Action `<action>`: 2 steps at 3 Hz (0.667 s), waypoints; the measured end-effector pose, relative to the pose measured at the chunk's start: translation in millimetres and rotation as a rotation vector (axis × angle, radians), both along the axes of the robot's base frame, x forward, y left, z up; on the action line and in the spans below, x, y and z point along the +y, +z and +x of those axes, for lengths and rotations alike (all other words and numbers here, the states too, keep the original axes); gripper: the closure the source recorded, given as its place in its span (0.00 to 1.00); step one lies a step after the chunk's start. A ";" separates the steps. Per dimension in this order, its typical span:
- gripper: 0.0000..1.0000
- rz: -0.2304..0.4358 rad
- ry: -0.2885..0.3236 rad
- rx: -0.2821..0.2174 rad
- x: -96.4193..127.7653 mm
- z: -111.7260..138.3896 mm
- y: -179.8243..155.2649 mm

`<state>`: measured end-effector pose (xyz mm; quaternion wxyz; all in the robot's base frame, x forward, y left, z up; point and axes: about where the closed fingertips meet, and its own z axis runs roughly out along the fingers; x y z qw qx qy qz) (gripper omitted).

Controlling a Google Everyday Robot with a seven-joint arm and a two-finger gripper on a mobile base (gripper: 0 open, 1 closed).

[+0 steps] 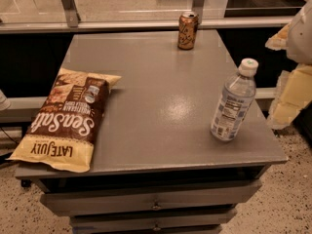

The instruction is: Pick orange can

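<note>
The orange can (187, 30) stands upright at the far edge of the grey table (156, 87), right of centre; it is copper-orange with a silver top. My gripper (291, 89) shows as pale yellow and white parts at the right edge of the view, off the table's right side. It is well to the right of the can and nearer the camera, and touches nothing.
A clear water bottle with a white cap (234, 101) stands near the table's right front, close to the gripper. A brown and yellow chip bag (66, 118) lies flat at the left front. A metal rail (146, 24) runs behind the table. Drawers (156, 206) sit under the top.
</note>
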<state>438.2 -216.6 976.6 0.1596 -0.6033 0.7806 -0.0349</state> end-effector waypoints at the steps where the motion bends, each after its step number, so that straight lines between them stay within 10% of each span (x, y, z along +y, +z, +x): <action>1: 0.00 0.000 0.000 0.000 0.0 0.0 0.0; 2: 0.00 -0.003 0.026 -0.037 -12.6 20.1 11.0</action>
